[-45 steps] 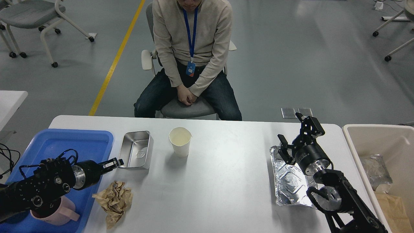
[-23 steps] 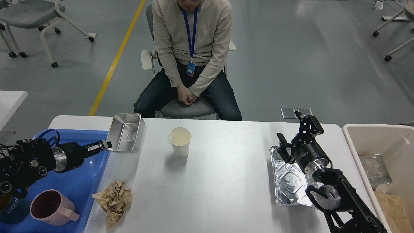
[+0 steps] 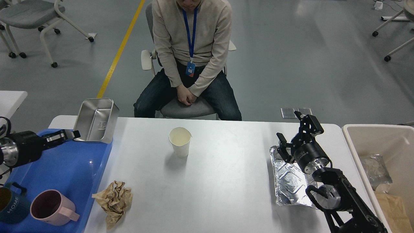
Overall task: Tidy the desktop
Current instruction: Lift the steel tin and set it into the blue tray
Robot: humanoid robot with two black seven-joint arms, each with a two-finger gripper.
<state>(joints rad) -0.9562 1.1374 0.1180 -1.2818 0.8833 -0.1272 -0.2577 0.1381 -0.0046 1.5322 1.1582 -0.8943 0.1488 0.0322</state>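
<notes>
The white desktop (image 3: 226,181) holds a paper cup (image 3: 179,141) near its middle, a crumpled brown paper (image 3: 114,202) at the front left and a foil sheet (image 3: 289,183) at the right. My left gripper (image 3: 71,135) is shut on the near rim of a steel rectangular tin (image 3: 94,120), held tilted in the air over the far right corner of the blue tray (image 3: 69,171). My right gripper (image 3: 296,132) stands open above the far edge of the foil, holding nothing.
A pink mug (image 3: 51,207) and a dark blue mug (image 3: 11,204) sit in the tray's near end. A beige bin (image 3: 385,155) with rubbish stands right of the desktop. A seated person (image 3: 190,58) faces the far edge.
My left gripper has lifted the steel tin off the desktop and carried it left and up over the tray. The right arm has barely moved.
</notes>
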